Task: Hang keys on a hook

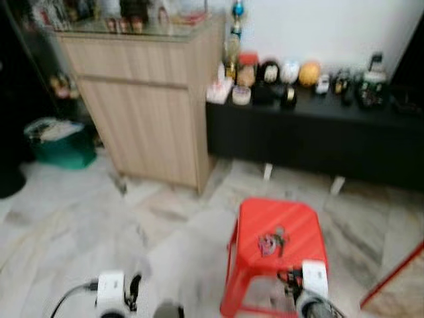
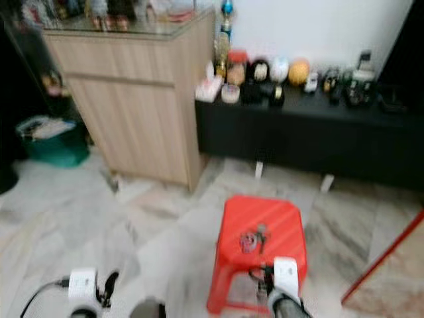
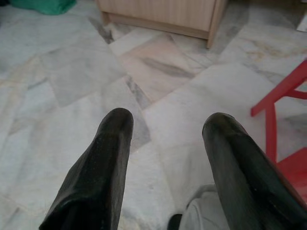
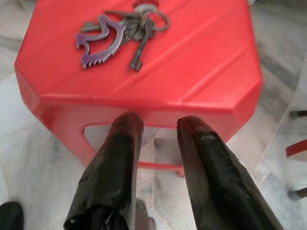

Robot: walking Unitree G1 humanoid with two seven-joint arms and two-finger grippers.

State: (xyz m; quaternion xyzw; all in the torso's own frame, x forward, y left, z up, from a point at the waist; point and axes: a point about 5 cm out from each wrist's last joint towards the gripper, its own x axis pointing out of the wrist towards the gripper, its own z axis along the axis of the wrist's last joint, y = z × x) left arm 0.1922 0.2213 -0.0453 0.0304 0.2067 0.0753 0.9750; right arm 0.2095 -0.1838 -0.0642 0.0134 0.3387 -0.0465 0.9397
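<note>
A bunch of keys with a purple bird-shaped charm lies on top of a red plastic stool on the marble floor. The keys sit near the stool's front middle. My right gripper hovers just in front of the stool's near edge, open, with nothing between its fingers; its wrist is low beside the stool. My left gripper is open over bare floor, left of the stool; its wrist is at the lower left.
A tall wooden cabinet stands at the back left. A low black bench with many small ornaments runs along the white wall. A green basket sits far left. A red-edged board leans at the right.
</note>
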